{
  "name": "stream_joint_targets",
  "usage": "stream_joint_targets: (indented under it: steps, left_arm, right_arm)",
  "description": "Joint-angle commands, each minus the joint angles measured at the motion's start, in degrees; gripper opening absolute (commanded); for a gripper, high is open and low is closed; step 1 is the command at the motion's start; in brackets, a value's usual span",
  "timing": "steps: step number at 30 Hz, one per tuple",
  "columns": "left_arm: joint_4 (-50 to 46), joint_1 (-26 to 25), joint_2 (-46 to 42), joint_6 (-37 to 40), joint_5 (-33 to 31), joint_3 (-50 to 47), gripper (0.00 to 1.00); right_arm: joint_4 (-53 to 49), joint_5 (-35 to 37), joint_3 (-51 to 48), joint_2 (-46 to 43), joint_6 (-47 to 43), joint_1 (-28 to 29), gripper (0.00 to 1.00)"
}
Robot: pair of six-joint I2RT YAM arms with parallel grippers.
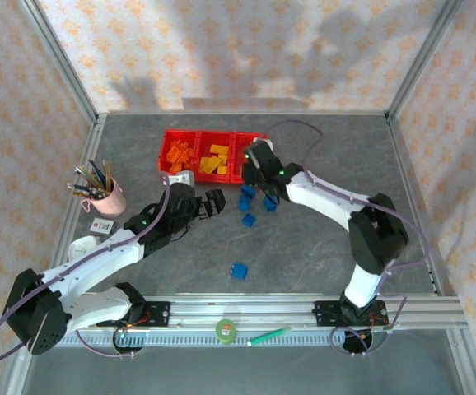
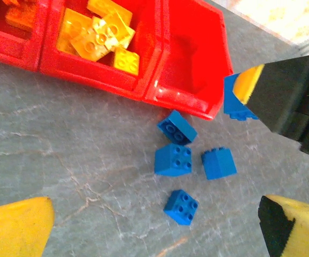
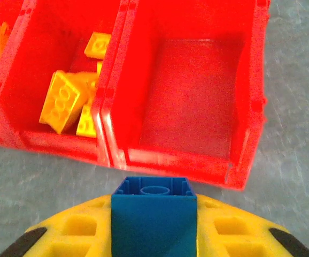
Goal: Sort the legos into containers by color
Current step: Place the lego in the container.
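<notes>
At bottom centre, right tool (image 3: 154, 233) clamped on blue brick (image 3: 153, 206), brick's base hidden, left tool (image 1: 211, 202) spread wide and empty, red containers (image 3: 253, 96) cut off at top.

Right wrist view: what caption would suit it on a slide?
Right gripper holds a blue brick just short of the empty red bin, yellow bricks next door.

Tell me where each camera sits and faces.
Top external: above, behind the bases, looking down on table, both arms, containers.
Left wrist: looks down through open left gripper at loose blue legos.
Right wrist: faces the empty container past the right gripper and its blue brick.
Shared: wrist views both show that container, yellow legos.
</notes>
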Motion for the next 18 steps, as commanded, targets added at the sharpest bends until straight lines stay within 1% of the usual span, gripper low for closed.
stream_joint_targets:
  steps: [1,5,7,13,18]
  left_arm:
    - [-1.4,1.7,1.3,1.4,-1.5,2.8,0.99]
    - [-0.8,2.8,2.9,1.4,-1.7,4.0,0.99]
    - [-0.8,3.2,3.7,1.4,-1.6,4.6,0.99]
    - [-0.2,4.2,5.1,1.6,-1.1,4.9,0.99]
    - [-0.5,4.4,5.3,1.8,-0.8,4.8,0.99]
  right_arm:
    - [-0.1,1.3,6.3,5.8,-3.2,-0.7,0.31]
    - [-1.4,1.8,14.0,13.0,-3.9,-2.2,0.31]
    - [-1.5,2.1,16.2,15.5,-3.6,-2.9,0.31]
    - [0.1,0.0,18.9,20.1,-3.9,-4.4,0.32]
    - [0.0,-2.2,20.1,21.3,-4.3,-4.4,0.38]
